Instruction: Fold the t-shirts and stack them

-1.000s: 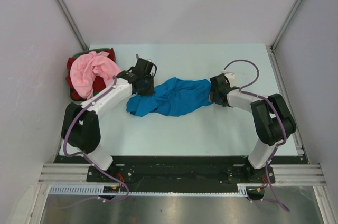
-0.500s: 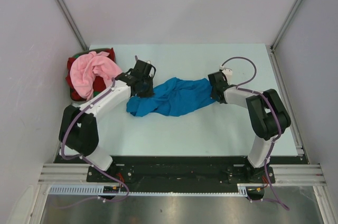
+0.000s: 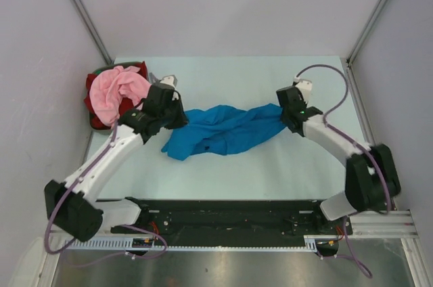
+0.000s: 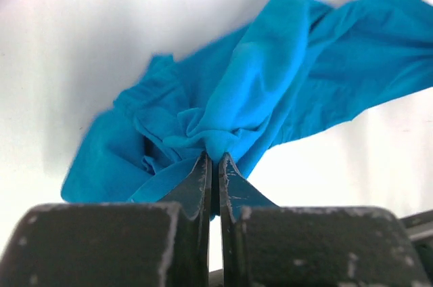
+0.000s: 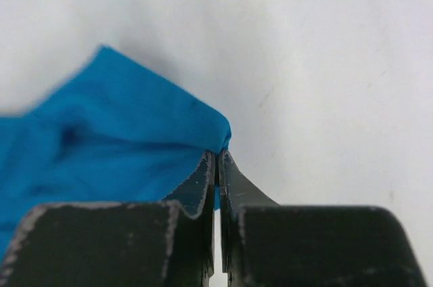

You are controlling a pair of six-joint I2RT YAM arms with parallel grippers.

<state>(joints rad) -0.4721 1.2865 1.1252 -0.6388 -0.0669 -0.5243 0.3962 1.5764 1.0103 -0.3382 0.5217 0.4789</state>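
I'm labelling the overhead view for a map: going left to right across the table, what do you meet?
crumpled light pink cloth t-shirt → left hand, shut on blue cloth → bunched bright blue cloth t-shirt → right hand, pinching the blue shirt's other end

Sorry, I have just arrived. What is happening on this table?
Two robot arms hold the blue t-shirt, bunched and stretched between them over the table. The left pincer is shut on one end, the right pincer on the other. The pink t-shirt lies crumpled on the red t-shirt at the far left, unfolded.
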